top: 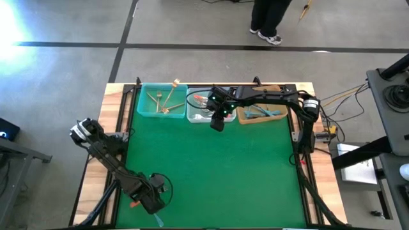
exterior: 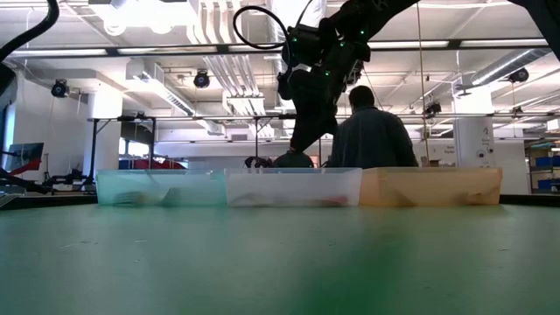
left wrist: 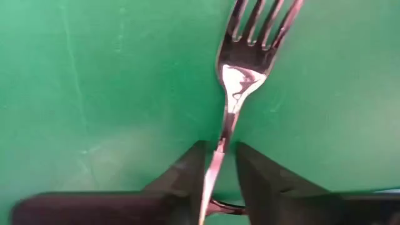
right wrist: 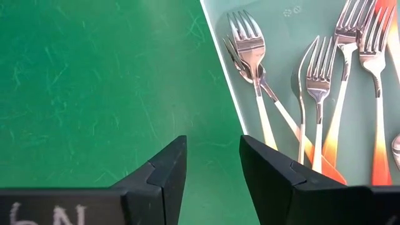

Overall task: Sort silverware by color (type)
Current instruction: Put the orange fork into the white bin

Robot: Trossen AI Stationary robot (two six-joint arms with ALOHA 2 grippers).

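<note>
A silver fork (left wrist: 240, 75) lies flat on the green mat near the table's near-left corner. My left gripper (left wrist: 220, 164) points down over it and is open a little. One finger stands on each side of the fork's neck with a narrow gap, and the handle shows between the fingers. In the high view an orange bit (top: 134, 204) shows beside that gripper (top: 152, 199). My right gripper (right wrist: 212, 161) hangs open and holds nothing, above the mat at the near wall of the clear middle bin (top: 199, 108). That bin holds silver forks with orange handles (right wrist: 322, 94).
Three bins stand along the far edge: a teal one (top: 160, 102) with gold forks, the clear middle one, and a tan one (top: 262, 115) with teal-handled forks. A teal bit (top: 158, 221) lies at the near edge. A person (exterior: 372, 131) stands beyond the table.
</note>
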